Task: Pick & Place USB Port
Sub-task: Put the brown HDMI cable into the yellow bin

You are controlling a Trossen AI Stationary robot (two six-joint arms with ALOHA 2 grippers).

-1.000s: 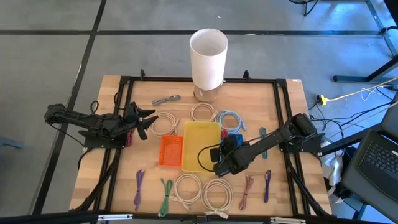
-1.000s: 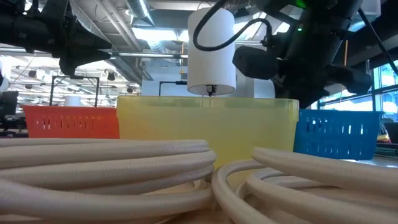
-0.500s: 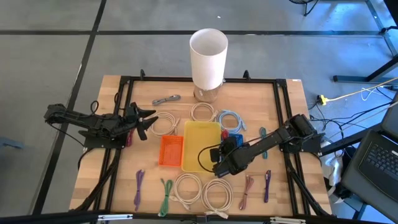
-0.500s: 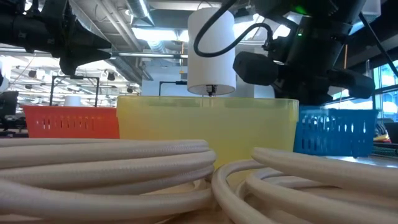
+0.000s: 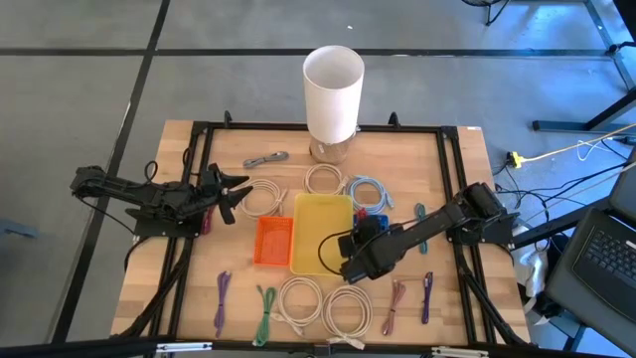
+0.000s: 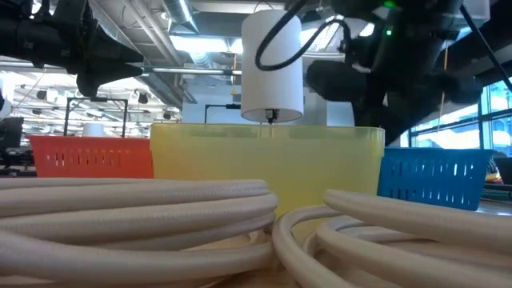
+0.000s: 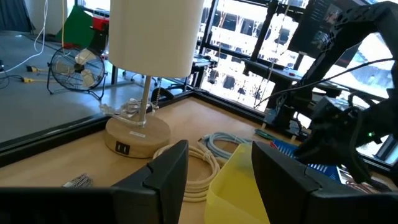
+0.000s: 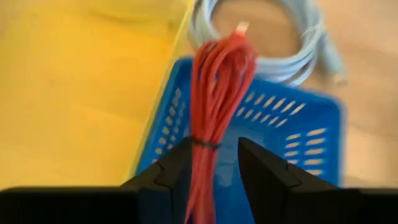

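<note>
Red cable bundle (image 8: 211, 118) sits btwn the right gripper (image 8: 212, 163) fingers, jaws parted w/ a gap on the right side so prob. letting go, over the blue basket (image 8: 292, 149) to drop it in; left gripper (image 5: 231, 191) waits open, far side.

red bundled cable (image 8: 214, 93) between the right gripper's parted fingers, over the blue basket (image 8: 298, 143)
</note>
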